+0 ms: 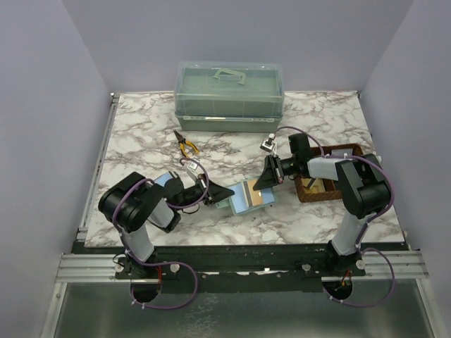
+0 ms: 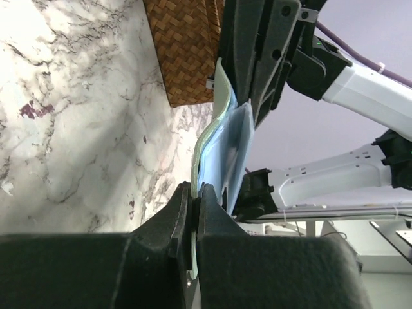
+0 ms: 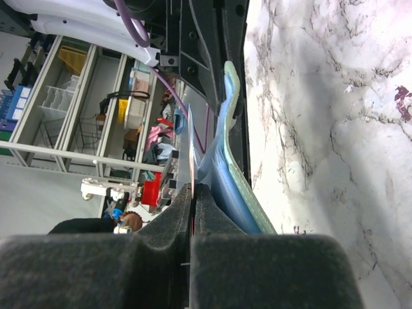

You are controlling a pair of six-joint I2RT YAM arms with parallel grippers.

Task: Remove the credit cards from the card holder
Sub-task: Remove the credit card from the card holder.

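Observation:
The card holder lies open at the middle front of the table, blue inside with a grey-green outer skin. A tan credit card shows on its right half. My left gripper is shut on the holder's left edge; in the left wrist view the jaws pinch the green edge of the holder. My right gripper is shut on a thin card at the holder's right side. In the right wrist view the card is edge-on between the jaws, beside the holder.
A translucent green lidded box stands at the back. Yellow-handled pliers lie behind the holder. A brown woven basket sits at the right, under my right arm; it also shows in the left wrist view.

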